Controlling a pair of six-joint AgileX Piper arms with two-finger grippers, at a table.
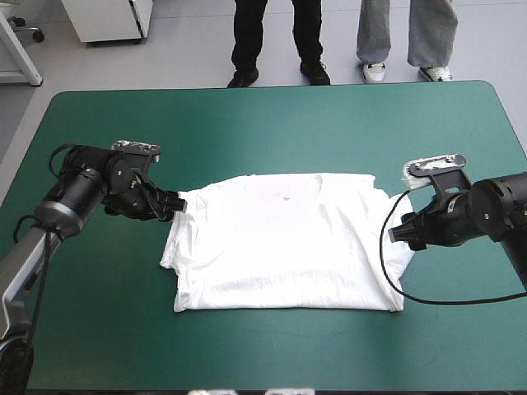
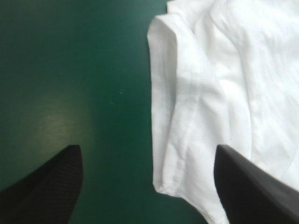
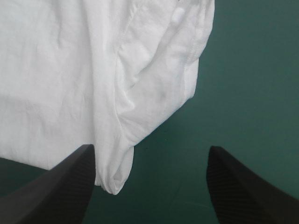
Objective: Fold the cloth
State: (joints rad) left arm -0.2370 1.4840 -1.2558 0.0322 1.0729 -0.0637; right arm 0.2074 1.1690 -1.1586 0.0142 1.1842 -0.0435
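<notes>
The white T-shirt (image 1: 284, 243) lies spread flat at the middle of the table, collar toward the far edge, sleeves tucked in. My left gripper (image 1: 174, 204) hovers well above the shirt's left shoulder corner, open. In the left wrist view (image 2: 147, 147) the folded sleeve hem (image 2: 175, 135) lies between the fingers and just ahead of them. My right gripper (image 1: 399, 233) is at the shirt's right edge, also open. In the right wrist view (image 3: 150, 147) the T-shirt (image 3: 70, 70) fills the space ahead, and its rumpled sleeve fold (image 3: 161, 93) hangs toward one finger (image 3: 70, 182).
Teal-green cover (image 1: 272, 123) surrounds the shirt on all sides, with wide strips toward the far edge and along the front edge (image 1: 272, 354). Both arms reach in from the table's left and right sides.
</notes>
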